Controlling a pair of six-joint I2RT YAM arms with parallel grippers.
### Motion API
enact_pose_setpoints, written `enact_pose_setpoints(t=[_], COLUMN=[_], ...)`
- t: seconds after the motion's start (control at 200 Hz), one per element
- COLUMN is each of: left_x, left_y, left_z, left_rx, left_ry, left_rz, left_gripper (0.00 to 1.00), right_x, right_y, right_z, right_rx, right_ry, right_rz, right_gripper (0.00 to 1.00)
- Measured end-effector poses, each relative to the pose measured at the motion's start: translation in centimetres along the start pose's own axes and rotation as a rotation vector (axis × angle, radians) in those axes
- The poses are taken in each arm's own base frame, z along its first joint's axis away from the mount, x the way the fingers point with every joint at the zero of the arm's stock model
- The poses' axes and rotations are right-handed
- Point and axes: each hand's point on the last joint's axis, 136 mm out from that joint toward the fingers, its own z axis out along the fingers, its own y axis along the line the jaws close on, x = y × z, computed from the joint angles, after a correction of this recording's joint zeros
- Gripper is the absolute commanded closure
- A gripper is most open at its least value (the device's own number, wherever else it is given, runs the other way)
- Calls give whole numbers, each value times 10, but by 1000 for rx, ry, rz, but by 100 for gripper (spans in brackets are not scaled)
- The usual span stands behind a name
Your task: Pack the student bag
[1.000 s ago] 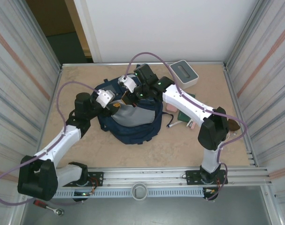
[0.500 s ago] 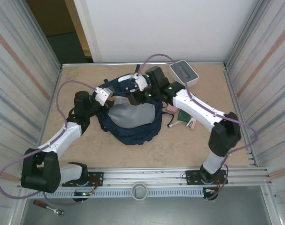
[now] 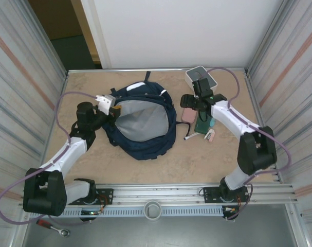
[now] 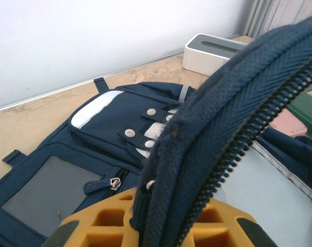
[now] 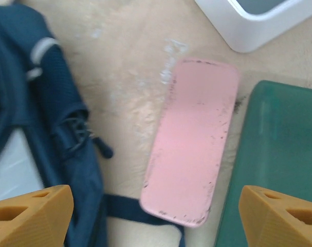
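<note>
The student bag (image 3: 145, 139), a navy backpack, lies in the middle of the table with its pale grey lining (image 3: 140, 119) showing through the open mouth. My left gripper (image 3: 111, 105) is at the bag's left rim, shut on the zipper edge. In the left wrist view the zipper edge (image 4: 222, 118) runs down between the orange fingers (image 4: 94, 226) of the left gripper (image 4: 163, 226). My right gripper (image 3: 189, 103) hangs open to the right of the bag. Below the right gripper (image 5: 156, 216) lies a pink flat case (image 5: 191, 139), with nothing between its fingers.
A green book (image 5: 279, 154) lies right of the pink case (image 3: 187, 116). A white box (image 3: 201, 78) stands at the back right. A pen (image 3: 189, 136) and a small pink-and-white item (image 3: 209, 136) lie by the green book (image 3: 203, 123). A bag strap (image 5: 125, 206) crosses under the case.
The right gripper let go of the bag's rim, opened and swung right over the pink case. The left gripper shut on the zipper edge and held it in place.
</note>
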Motion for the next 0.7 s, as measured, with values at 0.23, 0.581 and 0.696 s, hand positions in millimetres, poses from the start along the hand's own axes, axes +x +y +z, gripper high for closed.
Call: enact_pose_setpoints(t=[0.23, 0.581, 0.696], left_x=[1, 2, 2], left_y=[0, 0, 0], left_z=[0, 1, 1], left_rx=[1, 1, 1], left_ry=[2, 2, 3], left_rz=[-16, -26, -26], left_gripper=[100, 100, 100], right_x=[18, 23, 26], right_y=[-15, -22, -23], right_z=[53, 88, 91], right_rx=[126, 162, 166], right_ry=[102, 156, 170], right_rz=[11, 21, 18], right_gripper=[15, 18, 19])
